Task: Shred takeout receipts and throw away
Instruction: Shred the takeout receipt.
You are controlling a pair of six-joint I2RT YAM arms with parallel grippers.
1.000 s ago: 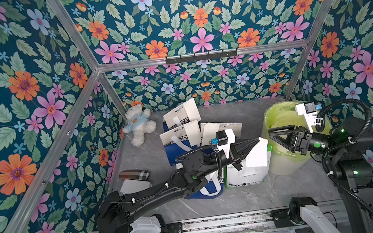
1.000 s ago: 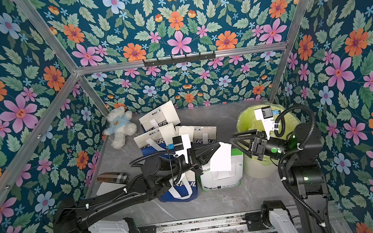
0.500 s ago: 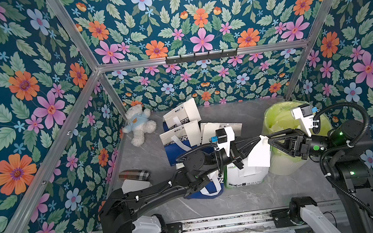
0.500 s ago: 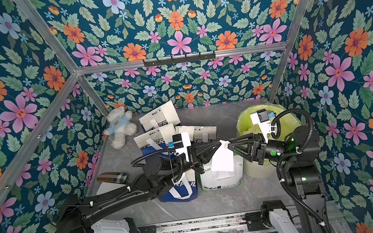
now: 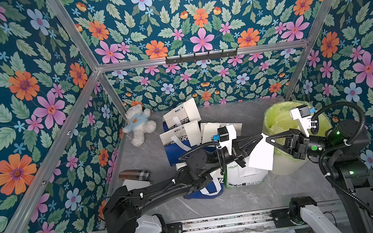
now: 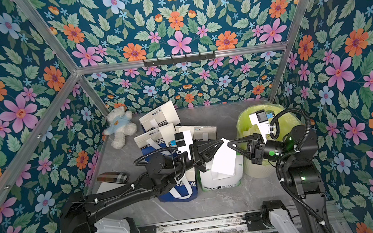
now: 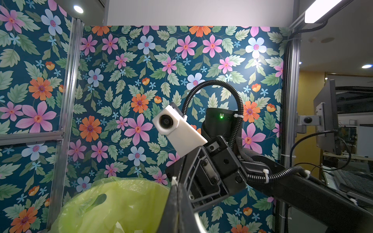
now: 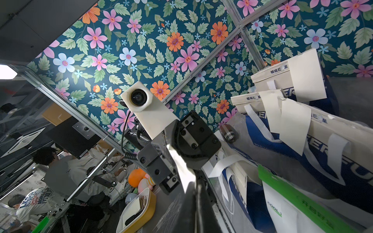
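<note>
The receipt (image 5: 260,157), held by the left fingers (image 5: 249,142) beside the bin (image 5: 275,120), is now clenched by the right fingers (image 5: 285,147) too. Tearing is thereby enabled.

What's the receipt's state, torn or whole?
Whole: the receipt hangs unbroken from the left gripper and right gripper, both shut on its top corner.

white teddy bear (image 5: 139,125), blue top, lying at table's 10 o'clock corner | plaid pouch (image 5: 134,175), 8 o'clock edge | blue-and-white bags (image 5: 180,116), clustered mid-table | white green-print bag (image 5: 245,180), 6 o'clock of cluster | black hook rail (image 5: 201,56), back wall, 12 o'clock
</note>
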